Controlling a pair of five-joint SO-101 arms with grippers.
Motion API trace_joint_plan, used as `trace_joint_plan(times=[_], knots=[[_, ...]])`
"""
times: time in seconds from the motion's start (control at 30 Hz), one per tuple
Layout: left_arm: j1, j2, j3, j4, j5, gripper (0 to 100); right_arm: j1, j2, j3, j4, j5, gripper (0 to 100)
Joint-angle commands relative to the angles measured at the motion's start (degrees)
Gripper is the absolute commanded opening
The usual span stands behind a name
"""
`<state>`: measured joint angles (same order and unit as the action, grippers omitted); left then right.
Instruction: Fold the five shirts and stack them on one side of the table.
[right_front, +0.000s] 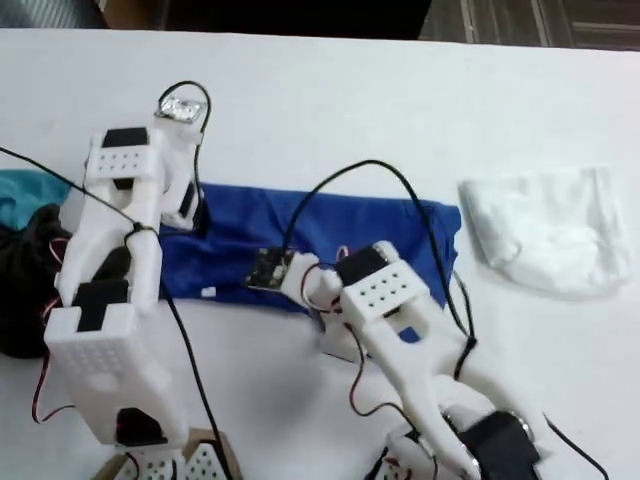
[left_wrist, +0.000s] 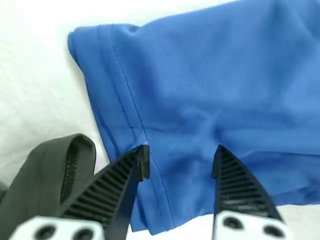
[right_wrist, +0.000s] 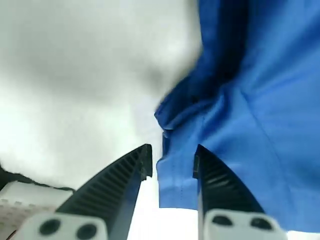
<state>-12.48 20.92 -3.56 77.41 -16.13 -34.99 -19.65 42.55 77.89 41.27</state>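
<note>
White table (right_front: 330, 90); dark gap (right_front: 300, 15) beyond far edge, grey floor (right_front: 590, 20) right.

A wide bare strip of worktop (right_front: 400, 90) is seen free along the top of the frame, above the blue shirt (right_front: 330, 230). Only a narrow gap is seen between it and the white shirt (right_front: 545, 240) at right. The left edge is blocked by black cloth (right_front: 25, 300) and teal cloth (right_front: 20, 195). The lower middle is crossed by cables (right_front: 187, 345).

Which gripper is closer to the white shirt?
Right. The right gripper is at the blue shirt, midway along its near edge; the left gripper is at its end farthest from the white shirt.
</note>
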Motion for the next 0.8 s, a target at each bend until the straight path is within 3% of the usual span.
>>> trace_joint_plan(times=[0.0,0.23,0.57,0.77], knots=[[1.4,-1.0,0.3,0.4,-0.3,23,0.0,-7.4,-4.0,2.8,-0.4,13.9],[9.9,-0.5,5.6,-1.8,-0.2,23,2.1,-10.3,1.0,2.9,-0.4,14.2],[4.0,2.5,8.6,-12.8,-0.5,23,2.2,-9.9,13.5,-7.4,-0.4,19.5],[1.6,8.0,1.0,-10.4,-0.2,23,2.2,-7.3,17.2,-12.7,-0.4,19.5]])
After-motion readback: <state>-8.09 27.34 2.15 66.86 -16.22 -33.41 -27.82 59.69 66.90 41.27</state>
